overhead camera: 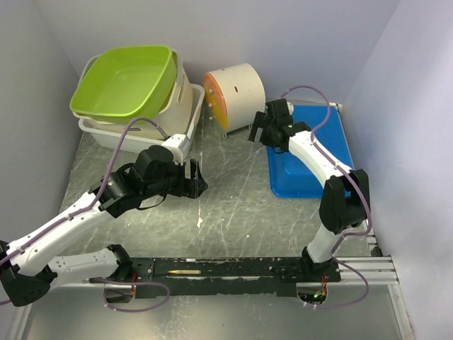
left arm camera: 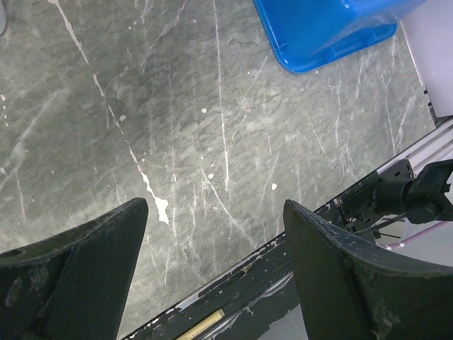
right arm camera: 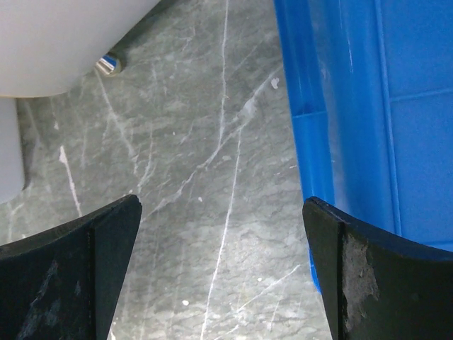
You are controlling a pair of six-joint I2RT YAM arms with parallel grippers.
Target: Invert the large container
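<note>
A white drum (overhead camera: 237, 95) lay on its side, just beside the right gripper (overhead camera: 256, 129). Its orange end was turned away from that gripper. The grey table (overhead camera: 233, 205) stretched under both grippers. The large blue container (overhead camera: 311, 159) lay upside down, close by the right gripper's right side. Some white tubs (overhead camera: 177, 117) stood stacked near the left gripper (overhead camera: 195, 180), on its far side. A green bowl (overhead camera: 124, 81) sat tipped on top of them. Both grippers hung over bare table with their fingers spread wide. Neither one had anything between its fingers.
</note>
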